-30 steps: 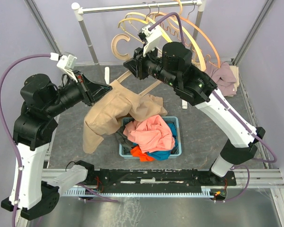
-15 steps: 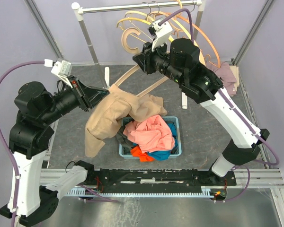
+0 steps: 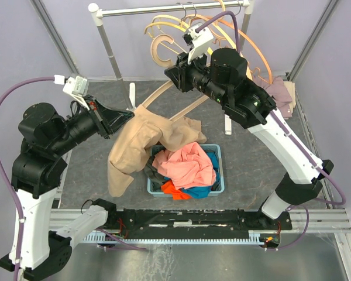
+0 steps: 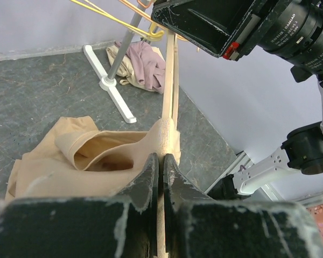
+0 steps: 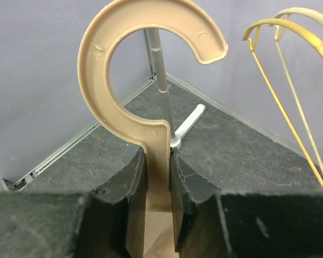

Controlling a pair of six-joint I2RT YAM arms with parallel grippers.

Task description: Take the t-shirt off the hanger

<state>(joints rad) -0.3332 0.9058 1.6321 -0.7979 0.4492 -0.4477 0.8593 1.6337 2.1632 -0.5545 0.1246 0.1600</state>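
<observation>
A tan t-shirt (image 3: 139, 140) hangs partly on a tan hanger (image 3: 159, 51) held above the table. My right gripper (image 3: 171, 71) is shut on the hanger's neck just under its hook; in the right wrist view the hook (image 5: 145, 59) rises above the gripper (image 5: 158, 161). My left gripper (image 3: 128, 115) is shut on the t-shirt at one shoulder, where the fabric wraps the end of a hanger arm. In the left wrist view the gripper (image 4: 161, 161) pinches the fabric (image 4: 70, 161), and the bare hanger arm (image 4: 169, 80) runs up toward the right arm. The shirt's body droops down left of the basket.
A blue basket (image 3: 219, 157) of coloured clothes sits at centre front, the shirt's hem draped on it. A clothes rail (image 3: 164, 8) with several empty hangers stands behind. Its white foot (image 3: 227, 125) and a pile of pinkish garments (image 3: 276, 93) lie at the right.
My right gripper has moved the hanger away and to the right. My left gripper has held the shirt's shoulder, shifting slightly, and more of the hanger arm is bare.
</observation>
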